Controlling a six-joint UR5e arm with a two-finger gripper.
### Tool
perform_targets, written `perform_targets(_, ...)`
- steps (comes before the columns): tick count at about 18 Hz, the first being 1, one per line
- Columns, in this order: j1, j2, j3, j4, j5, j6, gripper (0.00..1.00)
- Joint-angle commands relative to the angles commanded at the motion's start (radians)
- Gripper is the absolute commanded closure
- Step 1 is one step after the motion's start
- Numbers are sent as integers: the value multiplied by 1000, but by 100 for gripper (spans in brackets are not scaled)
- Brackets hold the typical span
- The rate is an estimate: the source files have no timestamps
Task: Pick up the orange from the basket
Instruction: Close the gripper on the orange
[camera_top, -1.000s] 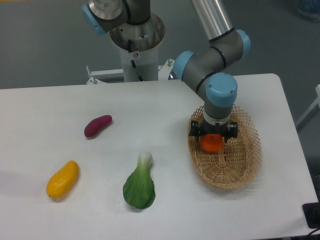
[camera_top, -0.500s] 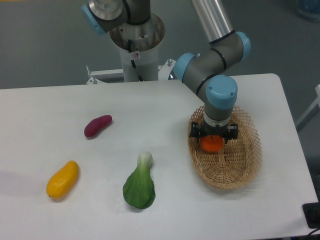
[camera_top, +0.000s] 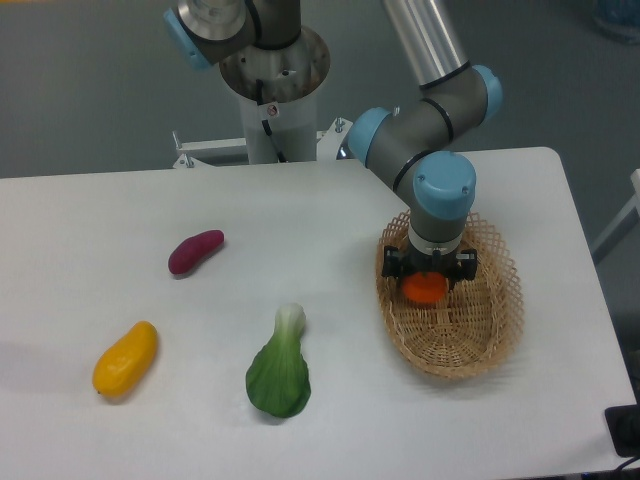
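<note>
Jaws stand on either side of the orange, one black finger at its left flank and one at its right, and as far as we can see they are not clamped on it, though the wrist above hides the top of the fruit. We see the white tabletop carrying everything, with the UR5e arm reaching from its pedestal behind the far edge down toward the right end. Its gripper points straight down into the wicker basket, which lies near the right edge of the tabletop, its long axis running from the far side toward the near side. The orange sits in the far half of the basket, within the lattice rim; we cannot tell whether it touches the woven floor. Near the middle of the front edge lies a green bok choy, white stem pointing away from us. Toward the front left corner lies a yellow mango-like fruit, tilted. Farther back on the left half, well apart from the others, lies a purple sweet potato.
</note>
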Motion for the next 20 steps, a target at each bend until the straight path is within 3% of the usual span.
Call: perform_targets(20, 5, 20, 8, -3, 24, 54, 22)
